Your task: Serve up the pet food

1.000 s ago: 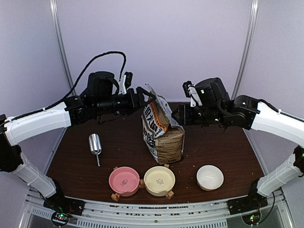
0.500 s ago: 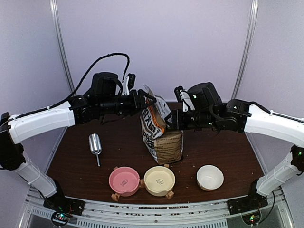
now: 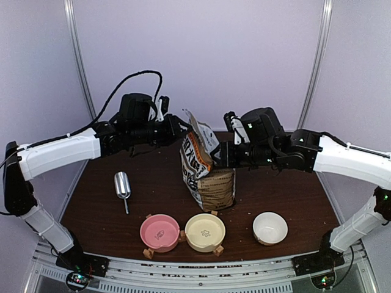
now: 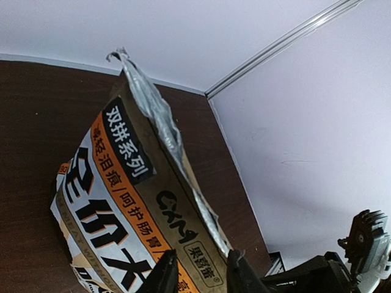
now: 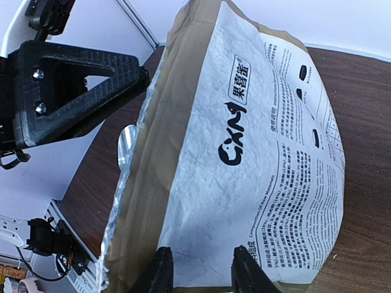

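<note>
A kraft-brown printed bag [image 3: 204, 177] stands upright on the dark table [image 3: 287, 189]. The left gripper [image 4: 198, 271] is at the bag's torn top rim with a finger on either side of its edge; I cannot tell whether they pinch it. The right gripper [image 5: 201, 265] is against the bag's white rear panel, below the rim. Its fingers are apart with the panel showing between them, and I cannot tell if it grips. The pet food is not visible in any view. A metal scoop [image 3: 123, 185] lies left of the bag. A pink bowl [image 3: 160, 232] and a cream bowl [image 3: 205, 231] stand in front of the bag, and a white bowl [image 3: 270, 227] to its front right.
</note>
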